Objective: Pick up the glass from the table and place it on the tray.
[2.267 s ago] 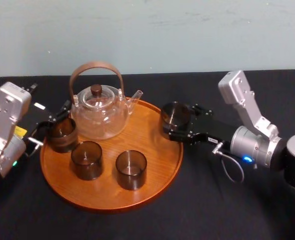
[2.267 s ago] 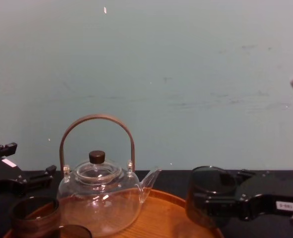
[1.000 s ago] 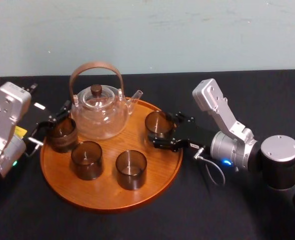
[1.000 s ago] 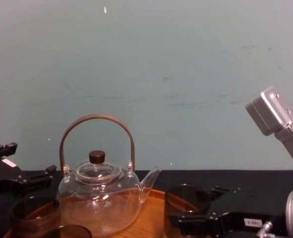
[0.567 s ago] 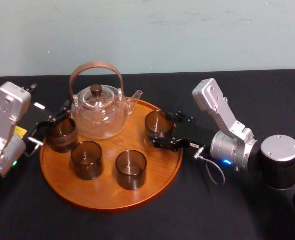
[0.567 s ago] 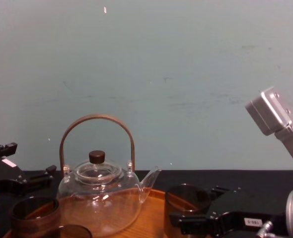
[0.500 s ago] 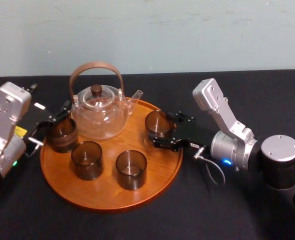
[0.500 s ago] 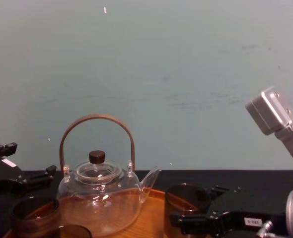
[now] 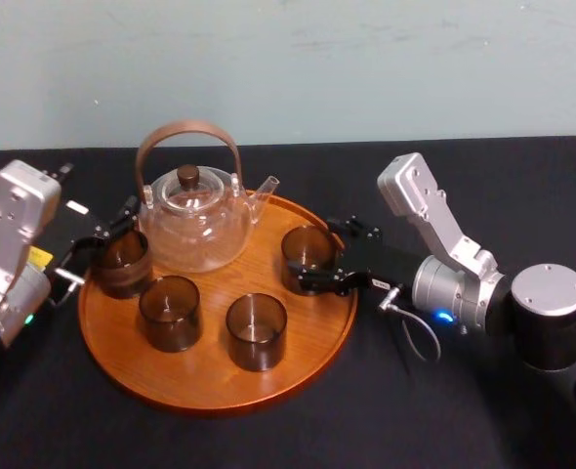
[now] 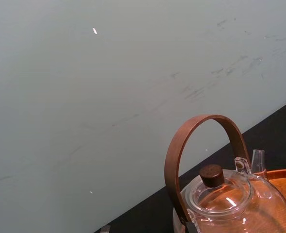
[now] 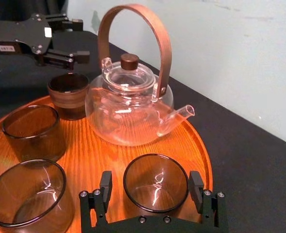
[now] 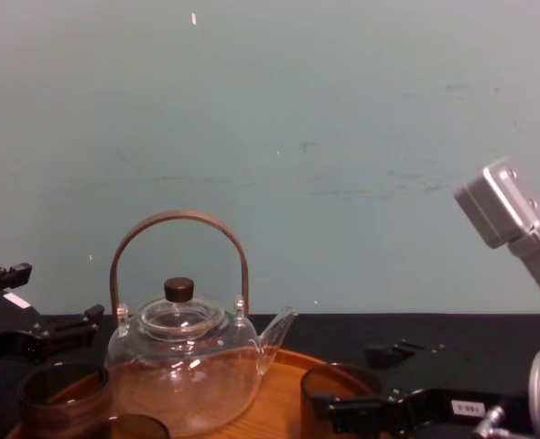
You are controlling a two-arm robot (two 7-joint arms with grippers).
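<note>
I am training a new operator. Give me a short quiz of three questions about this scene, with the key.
1. True or false: the teapot lies on its side.
2. Which pincer flanks the glass at the right rim of the tray? A. left B. right
3. What does that glass rest on?
Key: 1. False, it stands upright on the tray. 2. B: the right pincer, with its fingers apart; the left pincer is at the left rim. 3. The tray.
</note>
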